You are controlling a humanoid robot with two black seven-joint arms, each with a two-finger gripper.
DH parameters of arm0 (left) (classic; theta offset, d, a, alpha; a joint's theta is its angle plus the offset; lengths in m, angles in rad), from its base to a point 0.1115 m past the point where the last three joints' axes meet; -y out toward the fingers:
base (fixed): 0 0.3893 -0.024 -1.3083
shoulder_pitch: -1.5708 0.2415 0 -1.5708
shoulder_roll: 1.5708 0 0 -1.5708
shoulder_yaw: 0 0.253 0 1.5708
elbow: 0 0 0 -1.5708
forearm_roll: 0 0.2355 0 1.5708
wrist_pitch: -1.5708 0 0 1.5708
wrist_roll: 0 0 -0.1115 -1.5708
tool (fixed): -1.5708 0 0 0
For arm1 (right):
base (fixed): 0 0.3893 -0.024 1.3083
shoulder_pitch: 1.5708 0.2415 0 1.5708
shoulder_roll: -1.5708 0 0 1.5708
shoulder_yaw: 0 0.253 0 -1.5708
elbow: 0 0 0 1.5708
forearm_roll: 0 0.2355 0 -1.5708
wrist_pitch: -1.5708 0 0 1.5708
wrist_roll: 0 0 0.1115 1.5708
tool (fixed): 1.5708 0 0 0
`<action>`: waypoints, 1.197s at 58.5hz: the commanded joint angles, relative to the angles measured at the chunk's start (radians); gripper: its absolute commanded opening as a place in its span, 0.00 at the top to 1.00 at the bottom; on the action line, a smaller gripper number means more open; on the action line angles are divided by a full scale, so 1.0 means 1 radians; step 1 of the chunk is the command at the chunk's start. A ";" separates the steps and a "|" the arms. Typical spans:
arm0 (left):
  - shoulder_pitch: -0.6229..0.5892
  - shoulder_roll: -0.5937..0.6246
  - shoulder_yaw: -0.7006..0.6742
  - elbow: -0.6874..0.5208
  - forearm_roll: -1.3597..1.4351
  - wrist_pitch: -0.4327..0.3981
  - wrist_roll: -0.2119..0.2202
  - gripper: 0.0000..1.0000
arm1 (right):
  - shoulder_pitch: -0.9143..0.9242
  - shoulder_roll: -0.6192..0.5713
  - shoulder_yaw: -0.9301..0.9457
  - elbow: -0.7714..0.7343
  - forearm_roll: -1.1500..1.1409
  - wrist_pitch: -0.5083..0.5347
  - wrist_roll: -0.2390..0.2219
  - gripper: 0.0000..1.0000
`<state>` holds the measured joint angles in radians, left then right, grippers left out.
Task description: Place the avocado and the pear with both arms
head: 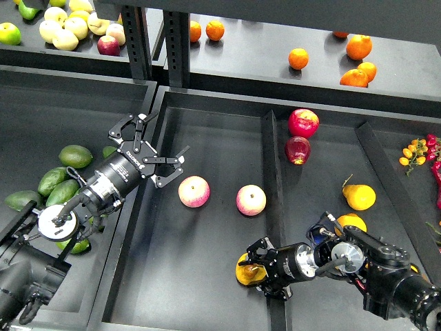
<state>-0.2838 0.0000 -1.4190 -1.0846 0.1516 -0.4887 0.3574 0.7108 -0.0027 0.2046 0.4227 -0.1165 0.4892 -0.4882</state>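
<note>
1. The left gripper (153,146) hovers with its fingers spread apart and empty, over the wall between two dark bins.
2. Avocados (75,156) lie in the left bin beside that arm.
3. The right gripper (258,272) is clamped on a yellow pear (247,270), low in the middle bin (207,289) near two pink-yellow apples (193,191).

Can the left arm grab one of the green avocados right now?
Probably yes. The left pincer is open and empty, and the avocado lies uncovered just beside that arm in the left bin. It would have to swing back over the divider first.
</note>
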 commanded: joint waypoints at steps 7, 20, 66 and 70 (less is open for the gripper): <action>0.000 0.000 0.000 0.000 0.000 0.000 0.000 0.01 | -0.008 0.003 0.004 -0.004 0.000 0.000 0.000 0.63; 0.000 0.000 0.000 0.002 0.000 0.000 0.000 0.01 | 0.009 -0.010 0.010 -0.001 0.018 0.000 0.000 0.64; 0.005 0.000 0.003 0.002 0.000 0.000 0.000 0.01 | 0.148 -0.229 -0.005 0.064 0.198 0.000 0.000 0.64; 0.005 0.000 0.003 0.002 0.000 0.000 0.000 0.01 | 0.124 -0.249 -0.008 0.070 0.210 0.000 0.000 0.64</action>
<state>-0.2792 0.0000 -1.4171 -1.0830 0.1519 -0.4887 0.3574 0.8648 -0.2051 0.2026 0.4803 0.0732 0.4888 -0.4885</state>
